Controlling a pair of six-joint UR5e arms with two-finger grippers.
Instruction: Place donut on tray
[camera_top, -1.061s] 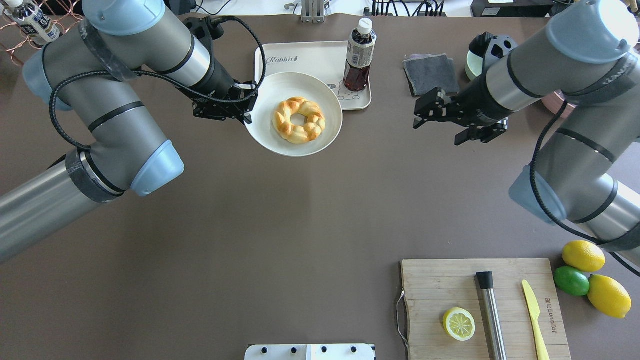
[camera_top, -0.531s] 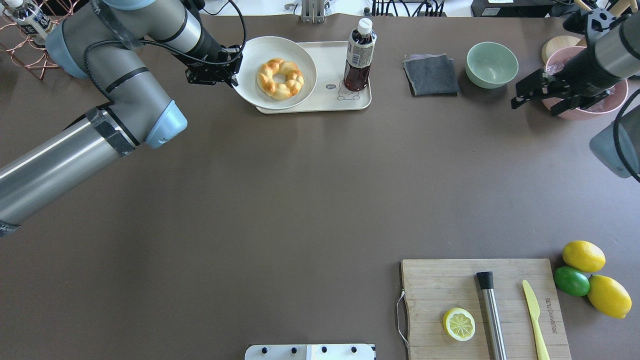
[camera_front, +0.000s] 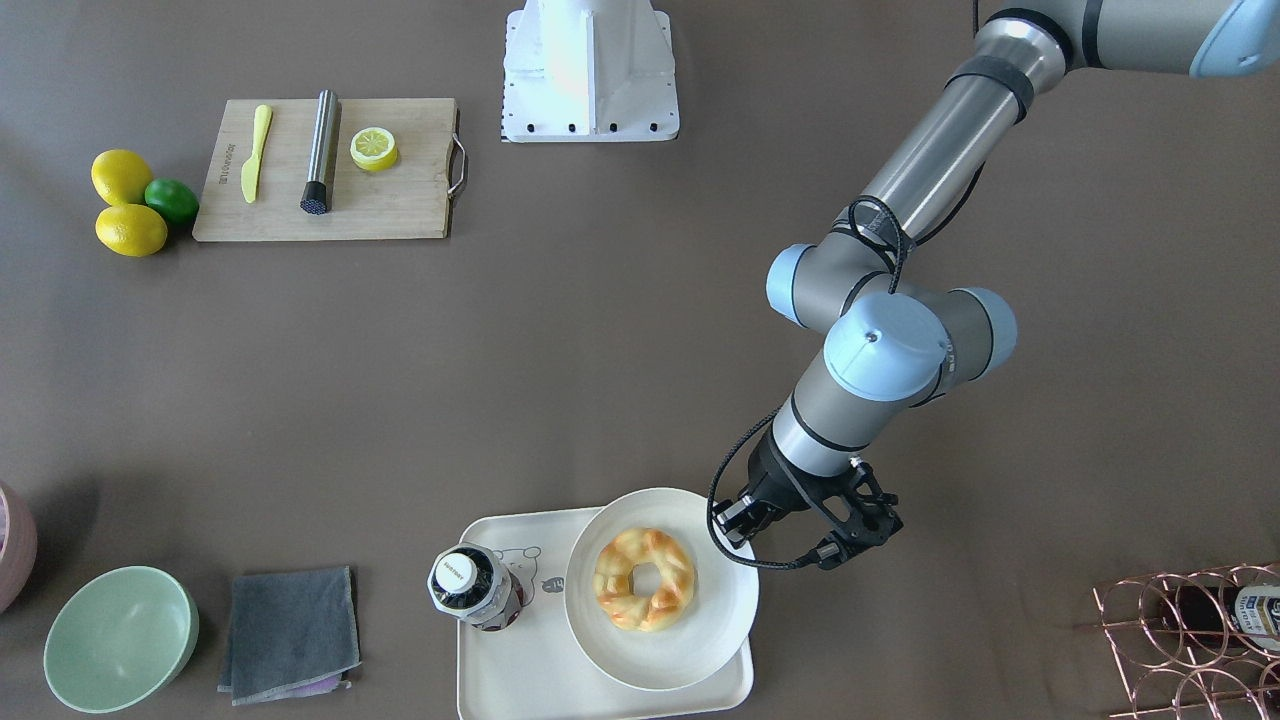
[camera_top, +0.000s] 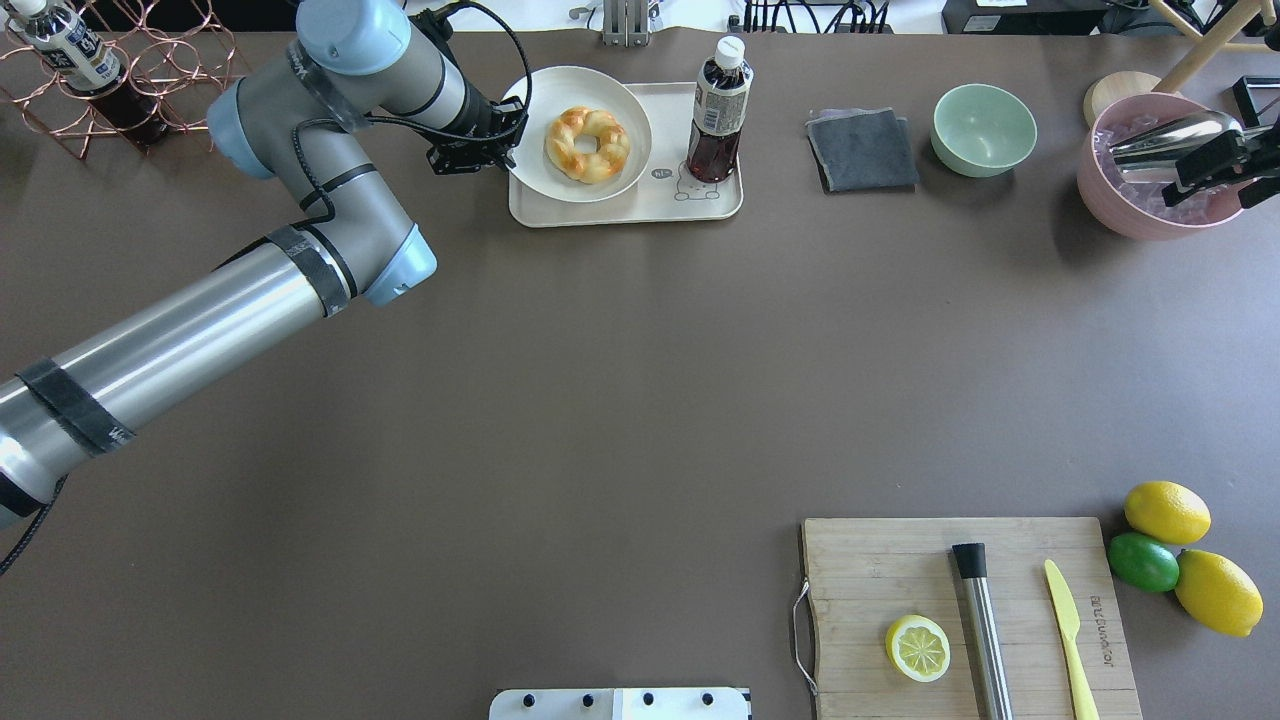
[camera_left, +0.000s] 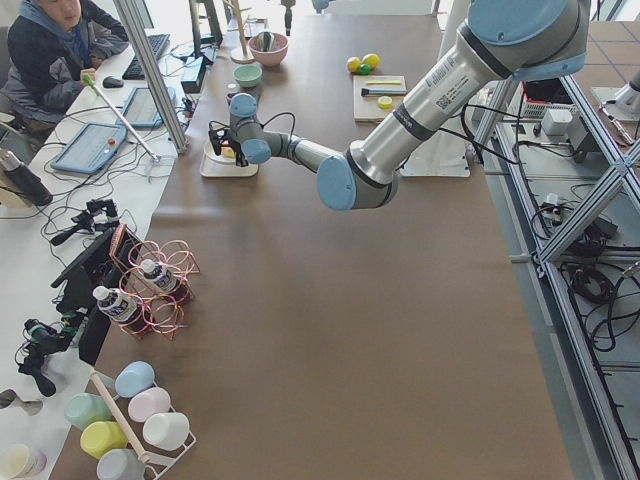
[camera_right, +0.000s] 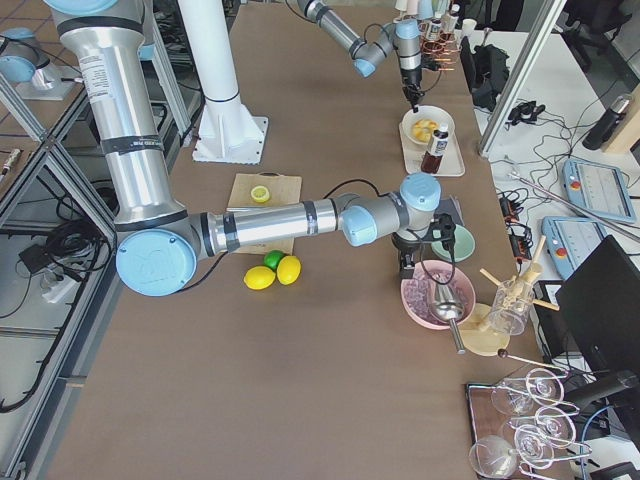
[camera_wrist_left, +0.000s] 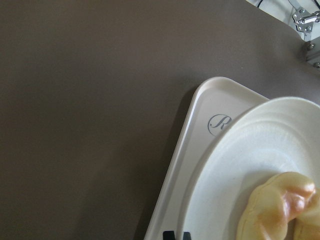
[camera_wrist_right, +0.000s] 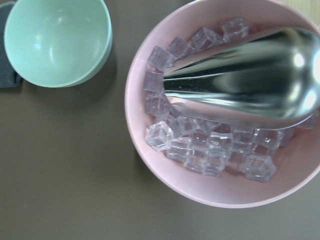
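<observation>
The braided golden donut (camera_top: 587, 143) lies on a round white plate (camera_top: 575, 85), and the plate is held just above the left part of the cream tray (camera_top: 640, 210). My left gripper (camera_top: 505, 150) is shut on the plate's left rim, low at the tray's left edge. In the front-facing view the donut (camera_front: 645, 578) and plate (camera_front: 690, 640) are held above the tray (camera_front: 500, 660) with the gripper (camera_front: 740, 540) at the rim. The left wrist view shows the tray's corner (camera_wrist_left: 185, 165), the plate (camera_wrist_left: 235, 175) and part of the donut (camera_wrist_left: 280, 210). My right gripper (camera_top: 1225, 175) is open and empty above the pink bowl.
A dark drink bottle (camera_top: 717, 110) stands on the tray's right side. A grey cloth (camera_top: 862, 148), a green bowl (camera_top: 984, 128) and a pink bowl of ice cubes with a metal scoop (camera_top: 1130, 200) lie to the right. A cutting board (camera_top: 960, 610) and lemons sit near front right.
My left arm has carried the plate with the donut away from me and holds it over the tray. My right arm has drawn back to the right, over the pink bowl.
</observation>
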